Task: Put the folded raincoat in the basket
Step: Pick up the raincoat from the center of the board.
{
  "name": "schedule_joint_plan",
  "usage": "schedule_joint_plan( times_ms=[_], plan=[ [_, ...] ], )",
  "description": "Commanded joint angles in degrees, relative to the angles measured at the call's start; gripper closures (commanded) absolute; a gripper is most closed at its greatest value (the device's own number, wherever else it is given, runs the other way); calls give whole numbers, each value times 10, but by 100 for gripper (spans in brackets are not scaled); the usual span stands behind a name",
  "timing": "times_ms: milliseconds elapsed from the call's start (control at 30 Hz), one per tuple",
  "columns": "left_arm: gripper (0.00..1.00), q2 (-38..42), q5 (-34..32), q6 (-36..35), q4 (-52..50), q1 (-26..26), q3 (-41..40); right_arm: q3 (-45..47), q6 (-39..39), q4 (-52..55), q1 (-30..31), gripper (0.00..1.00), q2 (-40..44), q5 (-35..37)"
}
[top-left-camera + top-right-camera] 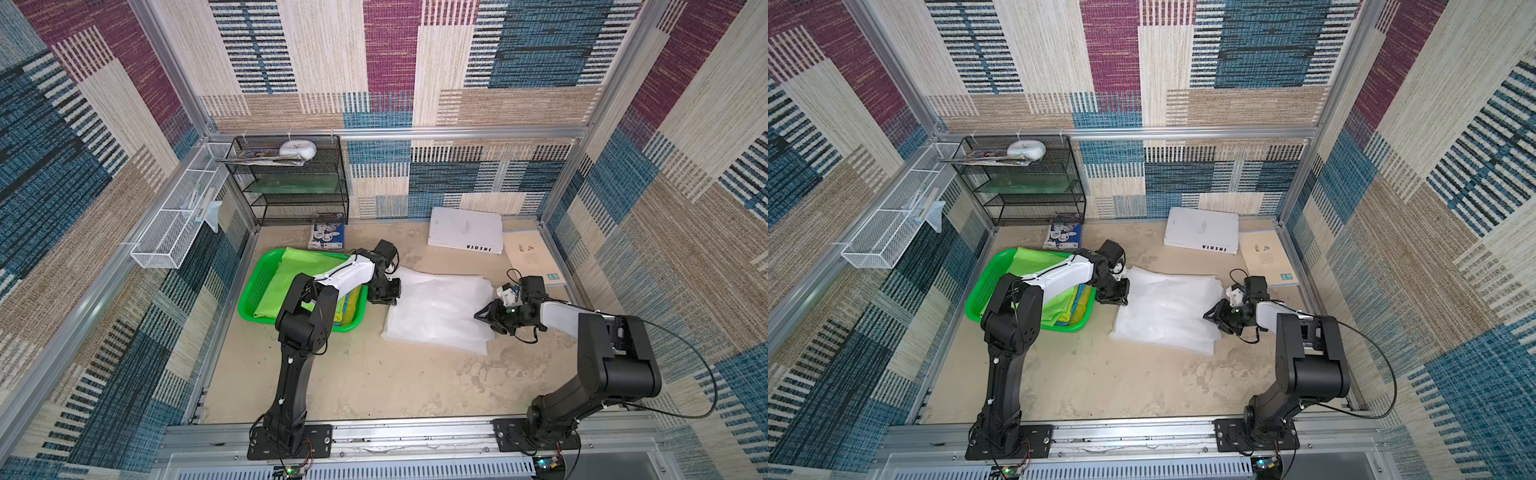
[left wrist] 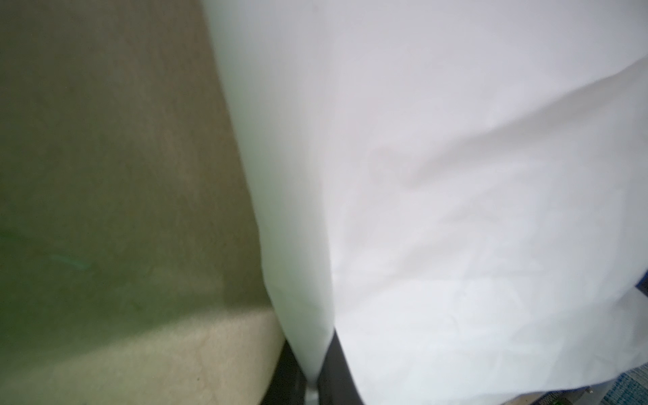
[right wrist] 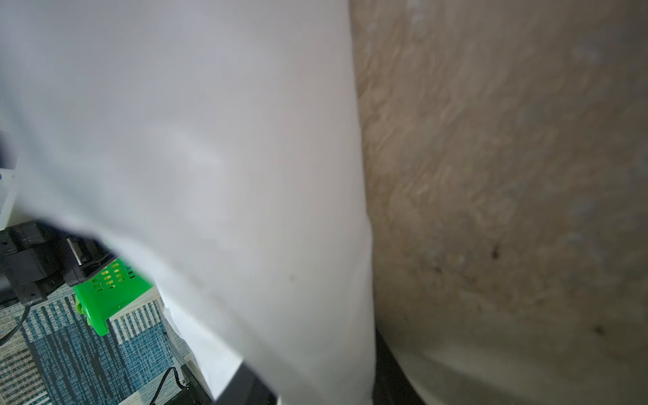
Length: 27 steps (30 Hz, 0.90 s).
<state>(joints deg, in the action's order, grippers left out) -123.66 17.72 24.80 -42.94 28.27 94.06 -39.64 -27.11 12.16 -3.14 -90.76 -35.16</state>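
our left gripper [image 1: 388,301] is clamped on the raincoat [image 1: 436,311]; whether the right gripper [image 1: 478,316] grips its far edge we cannot tell. it lies beside the basket [image 1: 248,296], not yet carried in.

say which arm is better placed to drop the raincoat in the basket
Left, likely: left fingers pinch the white raincoat at the edge beside the basket; right fingers sit at its far edge.

light: bright, even; shadows: soft; top views: sharp, edges bowed; wrist views: blurred, out of focus
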Motion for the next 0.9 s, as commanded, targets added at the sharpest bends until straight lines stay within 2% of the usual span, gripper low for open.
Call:
schedule_joint_plan(
  times_ms=[0,167,300,400,567,667,767,867],
  plan=[
    [100,-3,-8,-9,-12,-1,3,1,3,14,-5,76,9,-13],
    [100,15,14,-7,-11,-1,4,2,2,25,-9,100,43,-35],
    [100,40,45,-2,-17,0,19,3,-23,28,-9,100,84,-63],
    [100,60,44,1,-45,0,49,-21,-30,58,-9,100,126,-63],
    [100,91,-20,-15,-130,-1,121,-85,-38,93,-7,100,162,-90],
    [100,117,-90,-28,-183,-13,154,-119,-68,85,15,100,153,-99],
    [100,148,-120,-41,-205,-52,161,-154,-120,56,69,100,135,-89],
    [100,176,-168,-46,-223,-104,158,-194,-179,8,150,100,107,-53]
  ],
)
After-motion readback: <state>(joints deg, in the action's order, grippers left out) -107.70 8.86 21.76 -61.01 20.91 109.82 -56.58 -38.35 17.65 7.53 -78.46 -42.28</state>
